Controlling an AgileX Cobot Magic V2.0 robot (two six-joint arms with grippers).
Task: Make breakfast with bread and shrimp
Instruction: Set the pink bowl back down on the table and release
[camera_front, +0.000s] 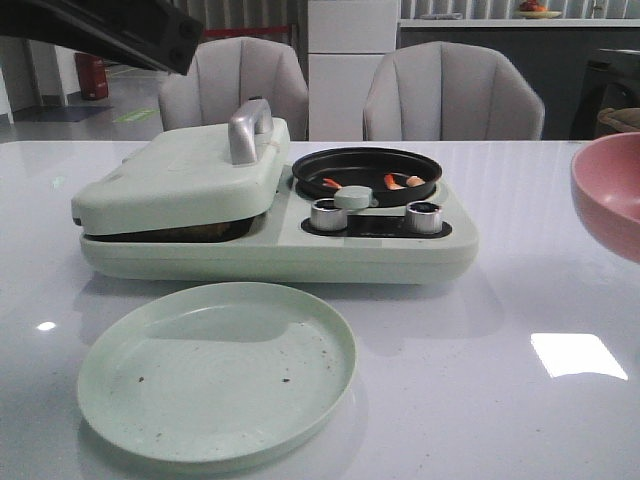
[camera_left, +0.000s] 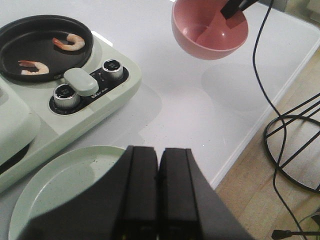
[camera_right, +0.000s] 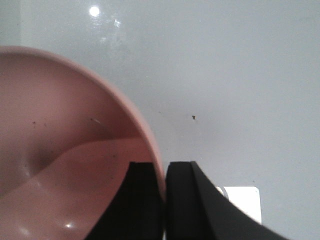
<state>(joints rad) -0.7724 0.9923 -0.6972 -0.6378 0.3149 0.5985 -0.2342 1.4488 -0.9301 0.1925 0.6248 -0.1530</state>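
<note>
Shrimp (camera_left: 70, 42) lie in the round black pan (camera_front: 366, 172) of the pale green breakfast maker (camera_front: 300, 240) on the table (camera_front: 520, 320); its sandwich lid (camera_front: 180, 180) is down, so no bread shows. Right end effector (camera_right: 165, 200) pinches the pink bowl's (camera_right: 60, 150) rim, holding it above the table. Left end effector (camera_left: 159, 195) is closed and empty above the green plate (camera_front: 215, 370).
</note>
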